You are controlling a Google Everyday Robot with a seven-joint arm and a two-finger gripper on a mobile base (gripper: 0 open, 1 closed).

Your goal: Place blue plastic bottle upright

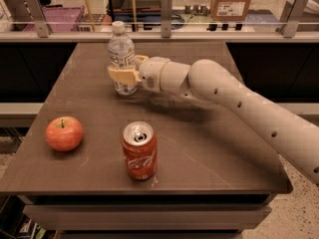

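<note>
The blue plastic bottle (pixel 121 49) is a small clear water bottle with a white cap and a pale label. It stands upright on the dark table (pixel 209 148), toward the back left. My gripper (pixel 125 69) reaches in from the right on the white arm and is opening around the bottle's lower half. One tan finger (pixel 119 75) crosses in front of the bottle and the other sits behind it. The bottle's base appears to rest on the table top.
A red soda can (pixel 139 151) stands upright near the front middle. A red apple (pixel 64 133) lies at the front left. A railing with metal posts (pixel 166 9) runs behind the table, with boxes and bins beyond it.
</note>
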